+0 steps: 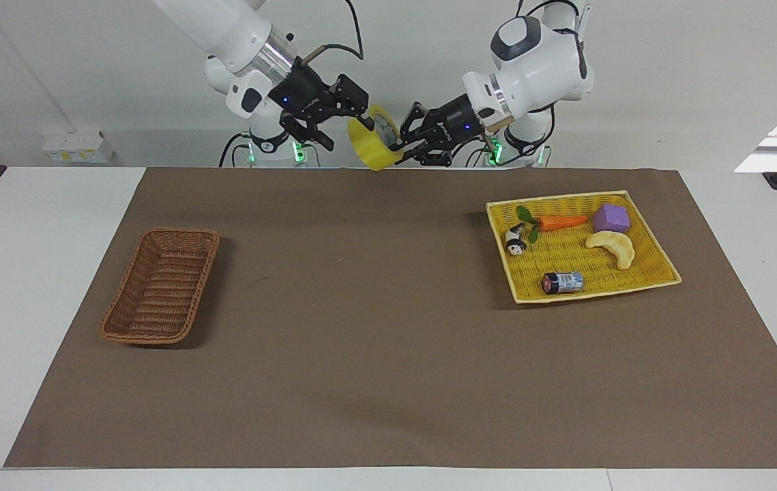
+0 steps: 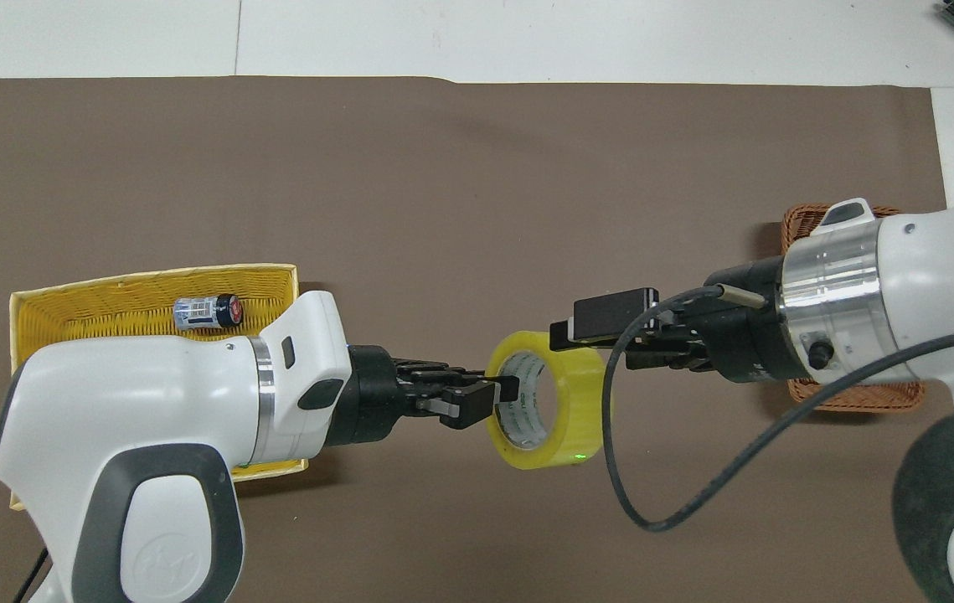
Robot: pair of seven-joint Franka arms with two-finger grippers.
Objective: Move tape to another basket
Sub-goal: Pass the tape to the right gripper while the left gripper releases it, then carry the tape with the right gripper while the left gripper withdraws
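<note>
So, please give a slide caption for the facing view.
Left gripper holds the tape up to the open right gripper.

Tape (image 1: 372, 151): yellow roll, held in air over mat edge nearest the robots, mid-table.
L gripper (image 1: 398, 142): clamped on the roll's wall, one finger inside the ring.
R gripper (image 1: 354, 123): jaws apart, at the roll's other side, tip at its rim; contact can't be told.
Basket (image 1: 162, 285): brown wicker, on mat (image 1: 388, 354), toward R arm's end, nothing in it.
Yellow tray (image 1: 654, 276): toward L arm's end. Holds carrot (image 1: 561, 221), purple block (image 1: 610, 218), banana toy (image 1: 612, 247), panda figure (image 1: 515, 241), battery (image 1: 563, 281).
</note>
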